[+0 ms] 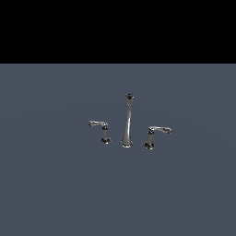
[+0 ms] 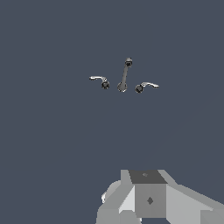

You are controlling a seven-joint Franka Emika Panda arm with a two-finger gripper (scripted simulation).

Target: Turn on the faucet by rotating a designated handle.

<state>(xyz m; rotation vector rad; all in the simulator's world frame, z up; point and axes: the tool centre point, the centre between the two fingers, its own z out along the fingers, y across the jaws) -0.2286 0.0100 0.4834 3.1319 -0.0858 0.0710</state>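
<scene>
The chrome faucet stands on the grey surface in the middle of the exterior view, with its tall curved dark-tipped spout [image 1: 127, 122] at the centre. The handle [image 1: 156, 132] stands at the exterior view's right of the spout, its thin lever pointing right. The twin handle [image 1: 103, 129] stands on the other side, its lever pointing left. In the wrist view the spout [image 2: 124, 75], the handle [image 2: 145, 85] and the twin handle [image 2: 101, 80] look small and far off. My gripper [image 2: 148, 197] shows there, its grey fingers at the bottom of the view. It touches nothing.
A flat dark grey surface [image 1: 55, 184] spreads all around the faucet. The arm does not show in the exterior view.
</scene>
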